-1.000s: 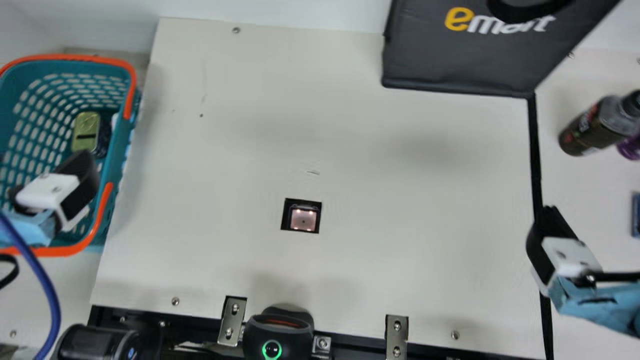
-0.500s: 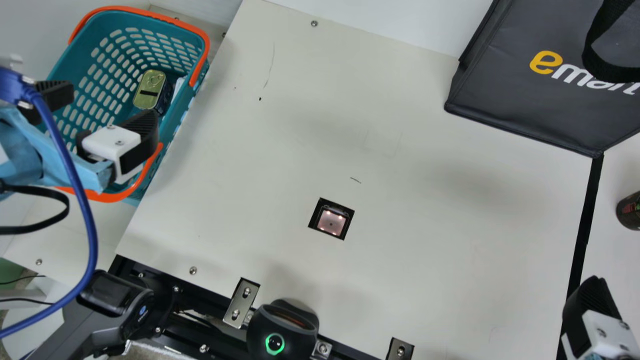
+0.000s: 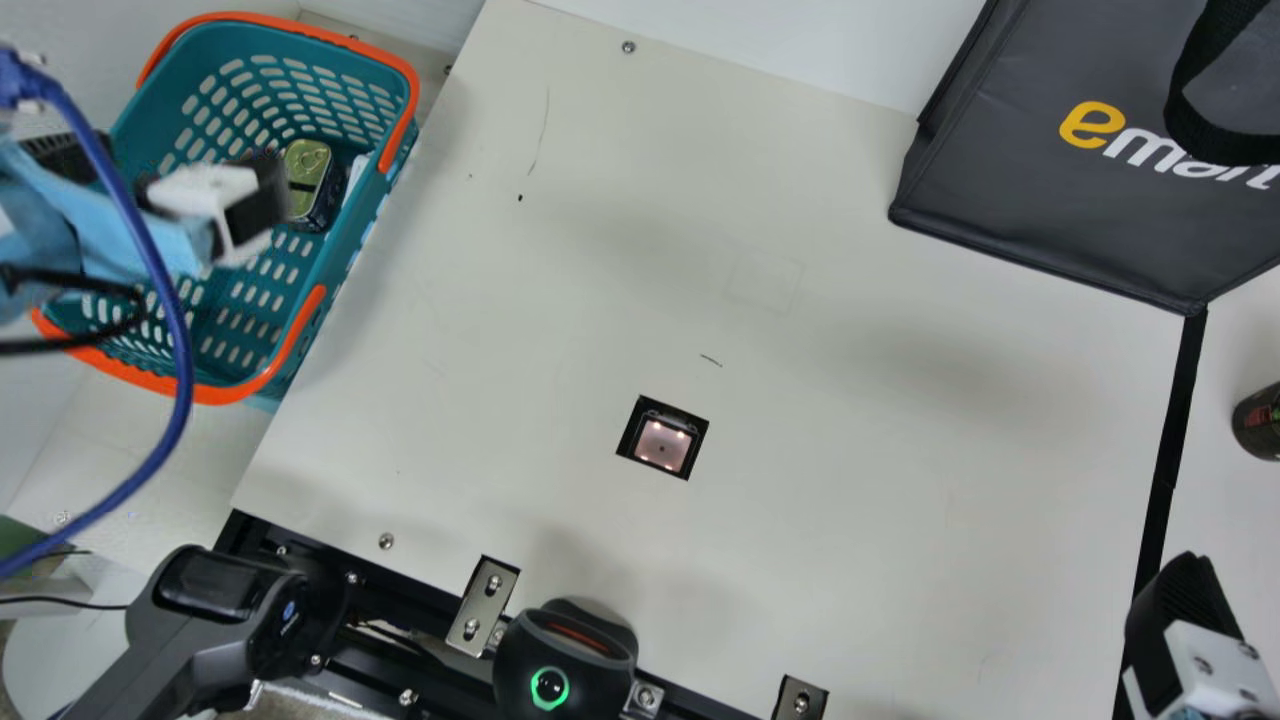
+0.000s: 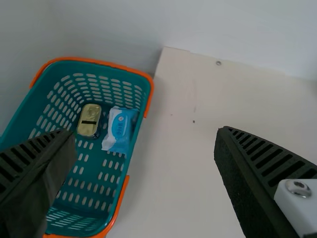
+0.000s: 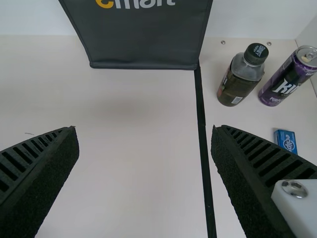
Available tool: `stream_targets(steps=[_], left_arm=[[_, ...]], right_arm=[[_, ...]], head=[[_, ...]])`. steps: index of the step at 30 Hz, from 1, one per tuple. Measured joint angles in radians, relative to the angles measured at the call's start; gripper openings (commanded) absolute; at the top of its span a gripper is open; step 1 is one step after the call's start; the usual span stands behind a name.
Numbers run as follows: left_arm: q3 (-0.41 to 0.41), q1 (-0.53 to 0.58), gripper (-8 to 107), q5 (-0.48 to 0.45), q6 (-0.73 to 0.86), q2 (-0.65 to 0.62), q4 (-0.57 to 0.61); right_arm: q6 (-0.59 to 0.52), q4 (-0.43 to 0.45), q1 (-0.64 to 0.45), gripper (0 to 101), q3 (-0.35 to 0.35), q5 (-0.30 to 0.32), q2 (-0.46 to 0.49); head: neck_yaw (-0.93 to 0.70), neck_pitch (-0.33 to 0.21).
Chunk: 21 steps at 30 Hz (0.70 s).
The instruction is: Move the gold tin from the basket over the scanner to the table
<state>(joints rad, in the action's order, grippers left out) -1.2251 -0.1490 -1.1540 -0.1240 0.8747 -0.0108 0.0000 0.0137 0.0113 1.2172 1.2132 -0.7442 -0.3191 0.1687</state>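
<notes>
Left gripper (image 3: 188, 152) displaced relative to the preceding main-view frame: it had shifted toward the far end of the teal basket (image 3: 345, 250), nearer the gold tin (image 3: 312, 160), and the blue cable (image 3: 158, 260) had moved along with it. Right gripper (image 3: 1190, 640) had kept its place at the near right corner. The left gripper (image 4: 146, 131) was open and held nothing, its two ribbed fingers set wide apart; the right gripper (image 5: 144, 129) likewise stood wide open and empty. The gold tin lay inside the basket, just beside a blue-and-white packet (image 4: 119, 130), and one finger of the left gripper overlapped its edge in the main view. On the table (image 3: 850, 400), the lit square scanner (image 3: 662, 443) sat well apart from the basket. A dark bag (image 3: 1060, 190) stood at the far right.
</notes>
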Motion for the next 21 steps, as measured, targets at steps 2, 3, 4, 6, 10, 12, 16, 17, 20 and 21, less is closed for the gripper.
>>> stream_targets(steps=[2, 3, 4, 6, 10, 12, 16, 17, 20, 21], left_arm=[[-0.01, -0.053, 90, 0.015, -0.009, 0.033, 0.005], [-0.013, -0.075, 90, 0.015, -0.007, 0.049, 0.011], [-0.018, -0.104, 90, 0.023, 0.0, 0.066, 0.02], [-0.03, -0.164, 90, 0.033, 0.016, 0.095, 0.038], [-0.049, -0.281, 90, 0.05, 0.078, 0.159, 0.091], [-0.059, -0.335, 90, 0.055, 0.124, 0.189, 0.118], [-0.078, -0.441, 90, 0.068, 0.219, 0.251, 0.186], [-0.08, -0.465, 90, 0.077, 0.247, 0.268, 0.202], [-0.077, -0.529, 90, 0.094, 0.326, 0.315, 0.243], [-0.076, -0.546, 90, 0.099, 0.354, 0.333, 0.255]], right_arm=[[0.0, 0.0, 0.0, 95, 0.0, 0.0, 0.0], [0.0, 0.0, 0.0, 95, 0.0, 0.0, 0.0], [0.0, 0.0, 0.0, 95, 0.0, 0.0, 0.0], [0.0, 0.0, 0.0, 95, 0.0, 0.0, 0.0], [0.0, 0.0, 0.0, 95, 0.0, 0.0, 0.0], [0.0, 0.0, 0.0, 95, 0.0, 0.0, 0.0], [0.0, 0.0, 0.0, 95, 0.0, 0.0, 0.0], [0.0, 0.0, 0.0, 95, 0.0, 0.0, 0.0], [0.0, 0.0, 0.0, 95, 0.0, 0.0, 0.0], [0.0, 0.0, 0.0, 95, 0.0, 0.0, 0.0]], head=[[0.0, 0.0], [0.002, 0.0], [0.0, -0.002], [0.0, 0.0], [0.0, 0.0], [0.002, 0.0], [0.0, 0.0], [0.002, 0.0], [0.0, -0.002], [0.002, 0.0]])
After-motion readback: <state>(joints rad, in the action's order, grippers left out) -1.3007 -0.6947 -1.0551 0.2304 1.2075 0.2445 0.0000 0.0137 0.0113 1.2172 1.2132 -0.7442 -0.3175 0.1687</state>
